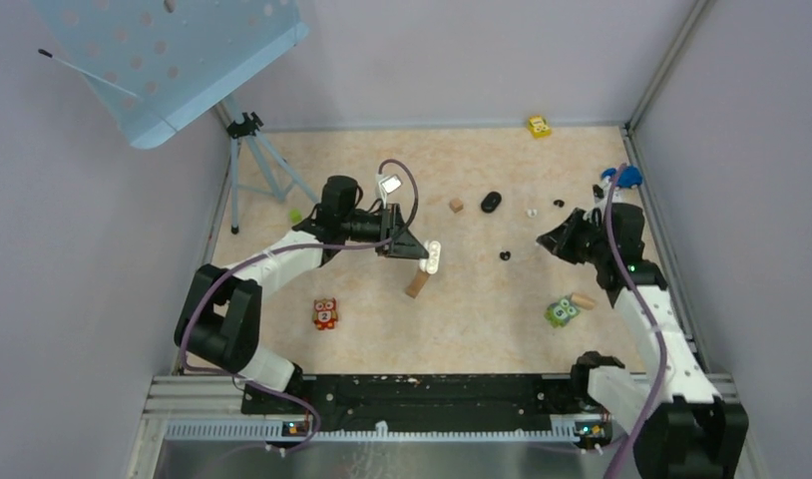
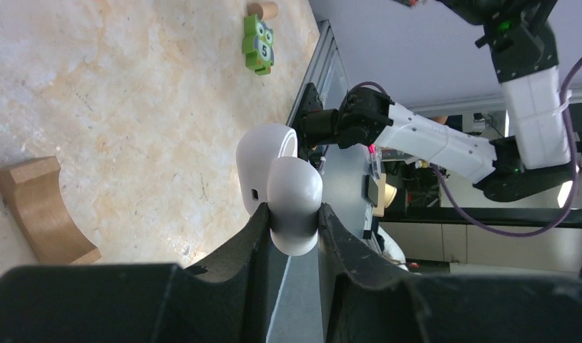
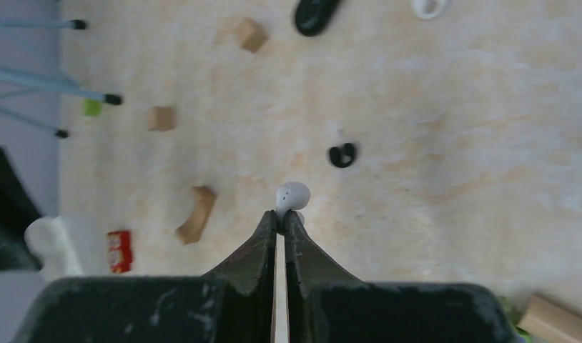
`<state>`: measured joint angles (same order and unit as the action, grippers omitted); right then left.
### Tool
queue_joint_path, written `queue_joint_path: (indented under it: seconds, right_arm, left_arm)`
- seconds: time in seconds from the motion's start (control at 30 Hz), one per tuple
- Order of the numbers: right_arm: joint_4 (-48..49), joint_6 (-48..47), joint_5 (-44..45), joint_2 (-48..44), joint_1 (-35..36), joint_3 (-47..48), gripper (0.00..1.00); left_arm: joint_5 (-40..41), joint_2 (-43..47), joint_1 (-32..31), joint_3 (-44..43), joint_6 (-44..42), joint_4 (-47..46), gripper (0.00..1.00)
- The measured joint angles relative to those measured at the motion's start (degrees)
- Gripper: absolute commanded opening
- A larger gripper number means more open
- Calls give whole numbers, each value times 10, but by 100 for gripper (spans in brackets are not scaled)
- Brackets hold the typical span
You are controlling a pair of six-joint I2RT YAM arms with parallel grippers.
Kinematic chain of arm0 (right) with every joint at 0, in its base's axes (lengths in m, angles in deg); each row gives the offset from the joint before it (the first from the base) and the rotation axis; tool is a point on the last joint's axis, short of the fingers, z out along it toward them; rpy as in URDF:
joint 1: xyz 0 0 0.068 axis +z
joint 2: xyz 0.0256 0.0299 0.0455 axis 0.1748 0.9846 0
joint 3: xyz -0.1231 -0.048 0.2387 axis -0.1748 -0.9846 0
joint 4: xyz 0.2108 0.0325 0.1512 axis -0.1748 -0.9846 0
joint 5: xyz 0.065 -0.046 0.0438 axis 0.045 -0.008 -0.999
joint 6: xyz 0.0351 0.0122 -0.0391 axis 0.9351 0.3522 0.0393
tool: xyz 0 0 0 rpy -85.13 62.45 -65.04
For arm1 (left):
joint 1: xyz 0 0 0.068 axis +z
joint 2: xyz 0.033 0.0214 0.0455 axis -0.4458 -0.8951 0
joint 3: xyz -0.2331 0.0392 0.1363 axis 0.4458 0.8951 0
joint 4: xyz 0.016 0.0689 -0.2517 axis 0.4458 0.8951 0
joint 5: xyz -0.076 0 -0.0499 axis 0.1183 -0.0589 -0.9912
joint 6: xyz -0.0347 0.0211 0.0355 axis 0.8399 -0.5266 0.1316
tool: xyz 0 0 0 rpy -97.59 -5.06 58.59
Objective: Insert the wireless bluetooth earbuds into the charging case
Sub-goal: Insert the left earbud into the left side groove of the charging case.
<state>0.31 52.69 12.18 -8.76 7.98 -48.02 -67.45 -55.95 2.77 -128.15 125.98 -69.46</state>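
Observation:
My left gripper (image 2: pixel 294 214) is shut on the white charging case (image 2: pixel 277 179), held above the table with its lid swung open; from above, the case (image 1: pixel 432 256) shows at the fingertips. My right gripper (image 3: pixel 282 218) is shut on a white earbud (image 3: pixel 292 196), pinched by its stem well above the table; from above, this gripper (image 1: pixel 550 241) hangs at the right side. Another white earbud (image 1: pixel 531 212) lies on the table beyond it. Two black earbuds (image 1: pixel 505 255) (image 1: pixel 559 203) lie loose nearby.
A black oval case (image 1: pixel 491 202), a small wooden block (image 1: pixel 456 205) and an arched wooden block (image 1: pixel 417 284) lie mid-table. A red owl (image 1: pixel 325 313), a green owl (image 1: pixel 561 312), a wooden cylinder (image 1: pixel 582 299), a yellow toy car (image 1: pixel 539 126) and a tripod (image 1: pixel 252 150) stand around the edges.

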Motion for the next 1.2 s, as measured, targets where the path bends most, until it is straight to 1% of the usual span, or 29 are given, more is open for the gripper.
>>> queue_joint_path:
  seconds: [0.07, 0.13, 0.2, 0.27, 0.37, 0.5, 0.57, 0.7, 0.8, 0.9, 1.2]
  right_arm:
    - [16, 28, -47, -64, 23, -19, 0]
    - [35, 56, -72, -115, 43, -34, 0]
    - [61, 90, -95, -163, 81, -51, 0]
    - [89, 122, -104, -189, 116, -63, 0]
    - [151, 176, -90, -201, 194, -84, 0]
    - [205, 213, -39, -160, 304, -90, 0]
    - [227, 221, -17, -125, 343, -87, 0]
    - [246, 227, 24, -48, 393, -62, 0]
    - [259, 228, 52, -8, 419, -43, 0]
    - [278, 232, 70, 14, 434, -34, 0]
    - [313, 241, 99, 49, 442, -30, 0]
  left_arm:
    - [-1, 7, 0, 0, 3, -16, 4]
    - [2, 10, 0, 0, 7, -24, 3]
    - [14, 11, 0, 0, 15, -32, 2]
    - [28, 14, 0, 0, 26, -36, 2]
    - [51, 25, 0, 12, 54, -63, 1]
    - [78, 50, 0, 44, 96, -106, 1]
    - [88, 58, 0, 53, 111, -120, 1]
    - [104, 62, 0, 63, 137, -140, 1]
    - [108, 63, 0, 69, 152, -150, 1]
    - [108, 64, 0, 69, 158, -150, 1]
    - [108, 71, 0, 70, 166, -150, 1]
